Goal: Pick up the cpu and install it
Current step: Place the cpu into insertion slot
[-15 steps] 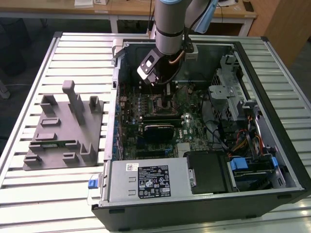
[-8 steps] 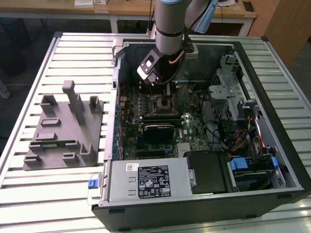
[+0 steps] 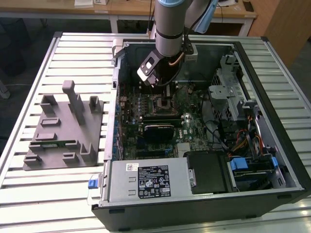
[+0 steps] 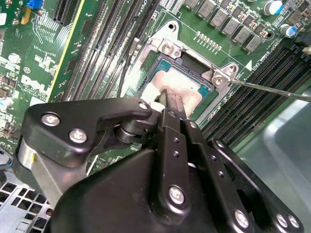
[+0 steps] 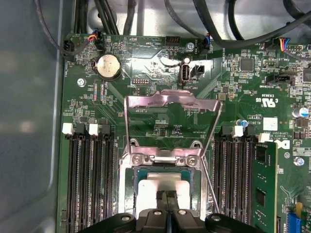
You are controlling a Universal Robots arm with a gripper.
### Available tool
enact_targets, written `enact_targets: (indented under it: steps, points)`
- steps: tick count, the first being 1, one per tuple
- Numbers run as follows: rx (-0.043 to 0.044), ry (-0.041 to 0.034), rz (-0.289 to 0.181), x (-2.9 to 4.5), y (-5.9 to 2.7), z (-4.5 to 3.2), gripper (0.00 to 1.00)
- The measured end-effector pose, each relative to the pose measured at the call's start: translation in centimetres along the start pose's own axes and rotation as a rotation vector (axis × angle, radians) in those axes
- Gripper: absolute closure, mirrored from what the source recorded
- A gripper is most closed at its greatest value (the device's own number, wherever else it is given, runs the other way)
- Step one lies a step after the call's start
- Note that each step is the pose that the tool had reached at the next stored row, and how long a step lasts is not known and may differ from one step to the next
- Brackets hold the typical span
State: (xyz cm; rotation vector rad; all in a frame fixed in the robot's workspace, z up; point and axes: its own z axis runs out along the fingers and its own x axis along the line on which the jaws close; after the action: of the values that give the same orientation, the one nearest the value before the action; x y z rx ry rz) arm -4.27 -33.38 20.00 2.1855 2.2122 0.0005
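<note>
The cpu point(image 4: 189, 88) point(image 5: 153, 187), a flat square chip with a pale silvery top, lies inside the open socket point(image 4: 167, 48) on the green motherboard. The socket's metal load plate point(image 5: 170, 102) stands raised behind it. My gripper point(image 4: 170, 101) point(image 5: 166, 195) is directly over the chip, its two black fingers pressed together, with the tips at or just above the chip's top. I see nothing between the fingers. In the exterior view the arm reaches down into the open computer case, and the gripper point(image 3: 163, 85) hangs above the socket point(image 3: 163, 103).
The socket's thin wire lever point(image 4: 272, 90) sticks out sideways. Rows of memory slots point(image 5: 90, 179) flank the socket, with a green module point(image 5: 265, 184) on one side. A grey holder block point(image 3: 63, 128) sits on the slatted table at the exterior view's left. Case walls, cables and a drive cage point(image 3: 233, 97) surround the board.
</note>
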Motion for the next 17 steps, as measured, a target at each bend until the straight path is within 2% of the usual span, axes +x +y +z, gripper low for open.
enact_targets:
  steps: [11, 14, 17]
  points:
    - [-0.0002, 0.0004, 0.0, 0.01, 0.0, 0.02, 0.89]
    - [-0.0002, 0.0003, 0.0, 0.0, 0.01, -0.36, 0.89]
    - [-0.0002, 0.0002, 0.0, -0.02, 0.03, -1.06, 0.89]
